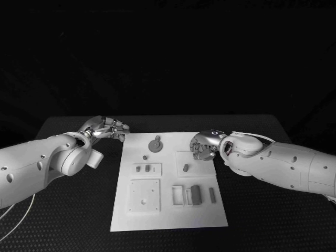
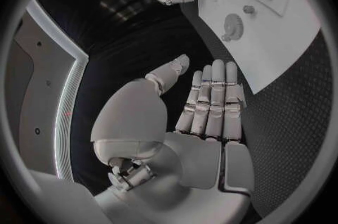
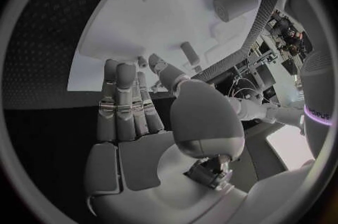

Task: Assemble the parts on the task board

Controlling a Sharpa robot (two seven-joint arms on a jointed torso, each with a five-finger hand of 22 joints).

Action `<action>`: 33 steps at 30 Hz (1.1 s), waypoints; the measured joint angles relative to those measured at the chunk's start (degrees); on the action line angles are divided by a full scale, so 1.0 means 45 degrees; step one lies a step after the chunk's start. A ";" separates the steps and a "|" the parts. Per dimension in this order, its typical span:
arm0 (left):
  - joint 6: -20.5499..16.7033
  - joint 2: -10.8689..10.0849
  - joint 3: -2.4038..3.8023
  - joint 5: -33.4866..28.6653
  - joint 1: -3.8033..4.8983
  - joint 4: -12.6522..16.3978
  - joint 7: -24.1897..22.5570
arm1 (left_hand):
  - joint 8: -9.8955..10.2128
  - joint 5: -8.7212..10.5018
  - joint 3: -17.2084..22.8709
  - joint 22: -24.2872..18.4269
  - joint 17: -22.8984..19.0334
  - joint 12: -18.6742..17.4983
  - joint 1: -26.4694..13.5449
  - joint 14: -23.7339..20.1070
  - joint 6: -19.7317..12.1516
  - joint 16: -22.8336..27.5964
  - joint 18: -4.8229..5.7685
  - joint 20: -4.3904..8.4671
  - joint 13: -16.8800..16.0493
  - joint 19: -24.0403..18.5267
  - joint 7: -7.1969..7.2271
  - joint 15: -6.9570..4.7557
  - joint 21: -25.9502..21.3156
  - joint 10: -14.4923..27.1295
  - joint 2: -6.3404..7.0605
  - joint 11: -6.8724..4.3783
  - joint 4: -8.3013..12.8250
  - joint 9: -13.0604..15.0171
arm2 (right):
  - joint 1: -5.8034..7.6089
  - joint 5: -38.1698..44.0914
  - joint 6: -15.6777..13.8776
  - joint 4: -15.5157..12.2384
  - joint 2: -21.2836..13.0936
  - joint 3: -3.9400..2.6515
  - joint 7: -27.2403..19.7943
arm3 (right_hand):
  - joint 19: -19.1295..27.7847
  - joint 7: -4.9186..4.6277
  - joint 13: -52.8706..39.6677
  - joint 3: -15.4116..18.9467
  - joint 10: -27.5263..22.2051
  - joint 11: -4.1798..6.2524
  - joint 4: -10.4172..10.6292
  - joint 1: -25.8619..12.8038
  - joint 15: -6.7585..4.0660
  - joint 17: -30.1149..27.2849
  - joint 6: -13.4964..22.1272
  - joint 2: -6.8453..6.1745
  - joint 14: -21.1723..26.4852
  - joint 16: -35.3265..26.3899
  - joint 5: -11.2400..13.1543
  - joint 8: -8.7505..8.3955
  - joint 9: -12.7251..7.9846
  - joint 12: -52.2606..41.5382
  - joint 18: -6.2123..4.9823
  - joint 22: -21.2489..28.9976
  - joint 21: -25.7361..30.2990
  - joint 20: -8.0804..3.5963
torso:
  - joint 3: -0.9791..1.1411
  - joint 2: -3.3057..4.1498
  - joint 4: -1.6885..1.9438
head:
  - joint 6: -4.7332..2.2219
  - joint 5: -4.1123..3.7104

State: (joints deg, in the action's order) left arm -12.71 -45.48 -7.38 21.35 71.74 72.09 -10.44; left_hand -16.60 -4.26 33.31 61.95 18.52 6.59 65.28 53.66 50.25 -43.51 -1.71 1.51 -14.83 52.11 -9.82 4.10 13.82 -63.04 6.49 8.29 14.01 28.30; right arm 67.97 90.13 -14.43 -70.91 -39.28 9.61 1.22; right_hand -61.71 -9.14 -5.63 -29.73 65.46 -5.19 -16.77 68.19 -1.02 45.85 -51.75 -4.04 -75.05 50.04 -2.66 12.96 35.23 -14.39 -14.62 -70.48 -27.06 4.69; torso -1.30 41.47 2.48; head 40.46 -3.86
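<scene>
The left robot hand (image 1: 106, 127) is hovering over the bench (image 1: 77, 210) just beside the far left corner of the task board (image 1: 170, 220), fingers extended side by side and holding nothing. The right robot hand (image 1: 204, 145) is hanging over the board's far right area, fingers straight in the right wrist view and likewise gripping nothing. Both are probably staged for a first pick. The parts are lying on the board: a round geared part (image 1: 156, 144) at the far end and small grey blocks (image 1: 193, 195) nearer the robot, separated, apparently for individual access.
</scene>
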 measured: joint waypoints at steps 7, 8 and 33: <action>-0.0007 0.0003 0.0000 -0.0014 0.0000 -0.0008 -0.0011 | 0.0000 0.0000 0.0000 0.0001 0.0012 0.0000 0.0000 0.0000 0.0000 0.0000 0.0002 0.0000 -0.0001 0.0000 0.0000 0.0000 -0.0016 0.0000 0.0000 0.0000 0.0000 0.0001 | -0.0102 0.0198 -0.0051 0.0162 0.0156 -0.0024 0.0046 | 0.0000 0.0148 0.0050 -0.0914 0.0176 -0.0010 0.0046 -0.0054 -0.0034 0.0045 -0.0463 -0.0056 0.0073 0.0164 0.0000 0.0185 -0.0029 0.0188 -0.0001 -0.0168 0.0000 0.0000 | 0.0000 -0.0012 -0.0015 | 0.0032 0.0011; -0.0008 0.0003 0.0000 -0.0015 0.0000 -0.0009 -0.0011 | 0.0000 0.0000 0.0000 0.0001 0.0017 0.0000 0.0000 0.0000 0.0000 0.0000 0.0002 0.0000 -0.0001 0.0000 0.0000 0.0000 -0.0017 0.0000 0.0000 0.0000 0.0000 0.0001 | -0.0112 0.0232 -0.0065 0.0195 0.0184 -0.0031 0.0055 | 0.0000 0.0179 0.0040 -0.0917 0.0179 -0.0005 0.0056 -0.0054 -0.0028 0.0045 -0.0494 -0.0056 0.0120 0.0168 0.0000 0.0227 -0.0029 0.0160 0.0004 -0.0180 0.0000 0.0000 | 0.0000 -0.0012 -0.0015 | 0.0040 0.0012; -0.0033 0.0000 0.0000 -0.0030 0.0001 -0.0020 -0.0005 | 0.0000 0.0000 -0.0034 -0.0009 0.0075 0.0000 0.0001 0.0091 0.0000 0.0048 0.0037 0.0049 0.0022 0.0048 0.0000 -0.0002 -0.0016 -0.0001 0.0000 -0.0002 -0.0035 0.0002 | -0.0309 0.1648 -0.0729 0.0167 0.0306 0.0055 0.0618 | -0.0070 0.0503 -0.0245 -0.1321 0.0949 0.0359 0.0002 0.0134 -0.0278 0.0191 -0.1322 -0.0141 0.0322 0.0644 0.0000 0.0567 -0.0047 -0.0003 -0.0005 -0.0591 -0.0197 -0.0070 | -0.0002 -0.0021 -0.0027 | 0.0168 -0.0052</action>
State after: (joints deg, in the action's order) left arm -12.86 -45.48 -7.38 21.21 71.74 72.01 -10.46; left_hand -16.60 -4.26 33.16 61.91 18.85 6.59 65.29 54.07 50.25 -43.29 -1.55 1.73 -14.73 52.33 -9.82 4.09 13.75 -63.05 6.49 8.28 13.85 28.31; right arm 66.58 97.54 -17.71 -70.16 -37.91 9.85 4.00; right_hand -62.03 -6.87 -6.73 -35.67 69.73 -3.57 -16.76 68.80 -2.27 46.71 -57.70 -4.68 -73.60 52.93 -2.66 15.51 35.02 -14.40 -14.64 -73.14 -27.94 4.38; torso -1.31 41.38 2.36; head 41.22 -4.09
